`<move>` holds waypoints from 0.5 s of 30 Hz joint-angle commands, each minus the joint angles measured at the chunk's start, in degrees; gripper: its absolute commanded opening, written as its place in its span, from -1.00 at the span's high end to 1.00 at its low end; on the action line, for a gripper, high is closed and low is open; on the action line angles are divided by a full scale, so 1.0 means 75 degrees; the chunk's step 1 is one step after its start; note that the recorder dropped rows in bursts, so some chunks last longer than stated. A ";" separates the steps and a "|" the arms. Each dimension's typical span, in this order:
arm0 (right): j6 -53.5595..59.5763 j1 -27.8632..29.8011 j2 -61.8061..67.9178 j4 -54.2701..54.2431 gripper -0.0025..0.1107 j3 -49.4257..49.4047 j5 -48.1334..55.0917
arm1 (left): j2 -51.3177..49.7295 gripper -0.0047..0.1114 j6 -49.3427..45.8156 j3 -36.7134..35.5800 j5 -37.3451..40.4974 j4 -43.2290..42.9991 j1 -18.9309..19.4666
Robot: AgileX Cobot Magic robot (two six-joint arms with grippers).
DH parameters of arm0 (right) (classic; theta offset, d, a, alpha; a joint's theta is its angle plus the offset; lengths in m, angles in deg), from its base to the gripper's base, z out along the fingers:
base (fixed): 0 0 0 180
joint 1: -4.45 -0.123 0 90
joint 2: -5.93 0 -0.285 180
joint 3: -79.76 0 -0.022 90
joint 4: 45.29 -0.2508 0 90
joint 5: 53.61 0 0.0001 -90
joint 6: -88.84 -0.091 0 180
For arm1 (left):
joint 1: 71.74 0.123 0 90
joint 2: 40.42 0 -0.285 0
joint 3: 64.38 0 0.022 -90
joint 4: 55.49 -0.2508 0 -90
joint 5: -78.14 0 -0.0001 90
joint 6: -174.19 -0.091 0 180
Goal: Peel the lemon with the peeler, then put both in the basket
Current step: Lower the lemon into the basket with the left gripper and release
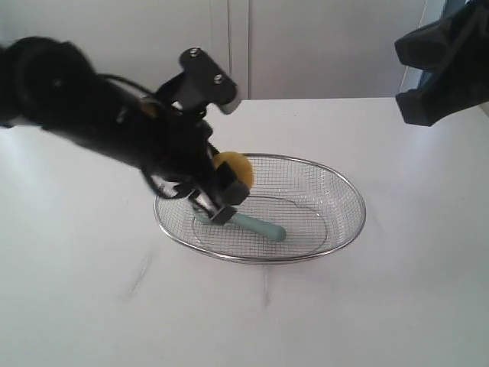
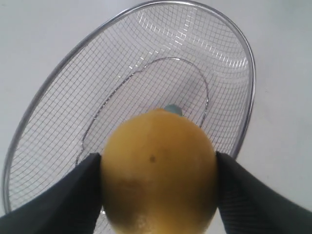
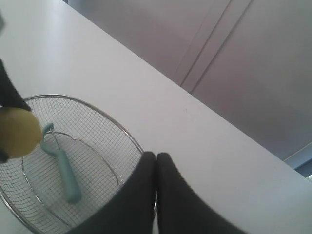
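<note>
My left gripper (image 2: 158, 158) is shut on the yellow lemon (image 2: 158, 170), one dark finger pressed to each side. In the exterior view it holds the lemon (image 1: 235, 170) just above the left part of the silver wire-mesh basket (image 1: 362, 214). The pale teal peeler (image 1: 256, 226) lies on the basket's mesh floor, below the lemon. The right wrist view also shows the peeler (image 3: 63, 168) in the basket (image 3: 122, 129). My right gripper (image 3: 156, 155) is shut with nothing in it. It hangs above the white table, beyond the basket's rim.
The basket stands mid-table on a white tabletop (image 1: 397, 306). The right arm (image 1: 447, 61) hangs high at the far right. A pale wall with panel seams (image 1: 248, 46) stands behind the table's back edge.
</note>
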 commanded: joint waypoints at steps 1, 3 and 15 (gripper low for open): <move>-0.0310 -0.0001 -0.0014 0.0564 0.96 0.0027 0.0138 | -0.1388 0.92 0.0815 0.1998 0.1298 -0.0228 -0.0042; -0.0690 -0.0001 -0.0014 0.1034 0.96 0.0027 0.0177 | -0.2018 0.92 0.1029 0.2717 0.1521 -0.0332 -0.0042; -0.3043 -0.0001 -0.0014 0.3416 0.96 0.0027 0.0435 | -0.4076 0.92 0.1045 0.3573 0.0371 -0.1046 -0.0042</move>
